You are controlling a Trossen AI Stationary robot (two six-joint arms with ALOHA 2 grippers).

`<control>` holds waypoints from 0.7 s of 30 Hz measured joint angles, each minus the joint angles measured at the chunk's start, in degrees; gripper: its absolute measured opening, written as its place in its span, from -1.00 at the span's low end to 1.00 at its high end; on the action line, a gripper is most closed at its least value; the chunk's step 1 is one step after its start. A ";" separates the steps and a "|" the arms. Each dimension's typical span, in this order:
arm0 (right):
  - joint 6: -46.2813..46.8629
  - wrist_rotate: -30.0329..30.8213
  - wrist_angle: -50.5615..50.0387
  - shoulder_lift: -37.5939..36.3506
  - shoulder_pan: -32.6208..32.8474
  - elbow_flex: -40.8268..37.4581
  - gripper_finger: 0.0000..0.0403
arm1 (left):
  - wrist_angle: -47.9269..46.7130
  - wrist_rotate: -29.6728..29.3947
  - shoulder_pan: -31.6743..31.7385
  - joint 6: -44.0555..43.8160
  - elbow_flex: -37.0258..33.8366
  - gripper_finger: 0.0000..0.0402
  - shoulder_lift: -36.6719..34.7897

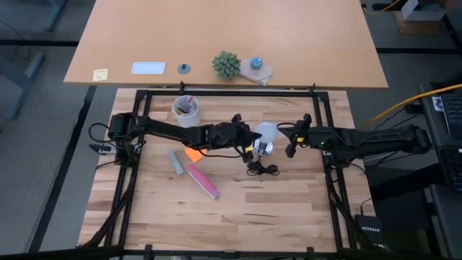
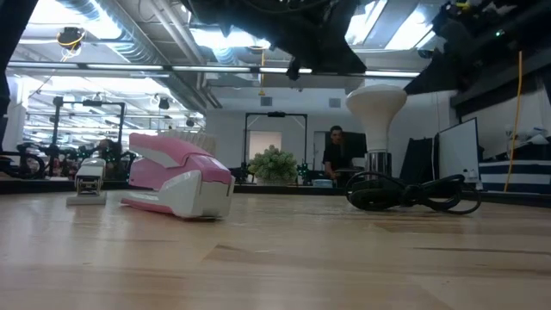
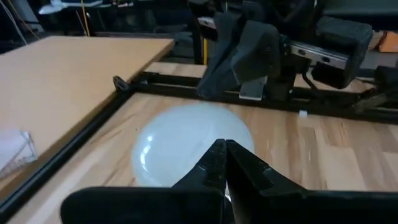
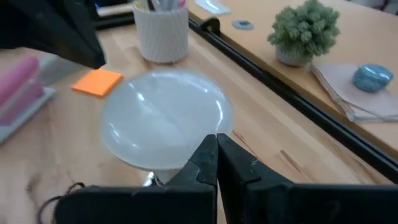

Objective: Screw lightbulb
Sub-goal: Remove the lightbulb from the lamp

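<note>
The white frosted lightbulb (image 1: 267,133) stands upright, dome up, its grey base (image 2: 376,164) in the shiny metal socket (image 1: 265,149), whose black cord (image 2: 413,194) lies coiled on the table. My left gripper (image 3: 224,155) is shut just left of the bulb's dome (image 3: 186,140). My right gripper (image 4: 216,150) is shut just right of the dome (image 4: 165,118). In the low view both arms hang above the bulb (image 2: 376,103), with free space around it.
A pink stapler (image 1: 203,180), a grey block (image 1: 176,162) and an orange sticky note (image 1: 193,154) lie left of the socket. A white cup with pens (image 1: 186,110) stands at the far left. Black frame rails (image 1: 231,92) border the table; a small plant (image 1: 226,65) sits beyond.
</note>
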 joint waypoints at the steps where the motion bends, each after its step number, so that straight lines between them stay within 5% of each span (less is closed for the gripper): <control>1: -0.24 -0.49 -0.02 -0.90 0.00 0.01 -0.99 | -0.07 -0.03 0.01 0.04 0.01 -1.00 -0.27; 13: -2.49 -15.84 -0.21 -11.95 -0.02 0.09 -0.98 | 1.54 -4.11 1.72 3.47 0.04 -1.00 -1.25; 21: -0.50 -20.04 0.18 -7.26 0.00 0.09 -0.99 | 1.35 -3.45 6.53 0.55 0.09 -1.00 -0.39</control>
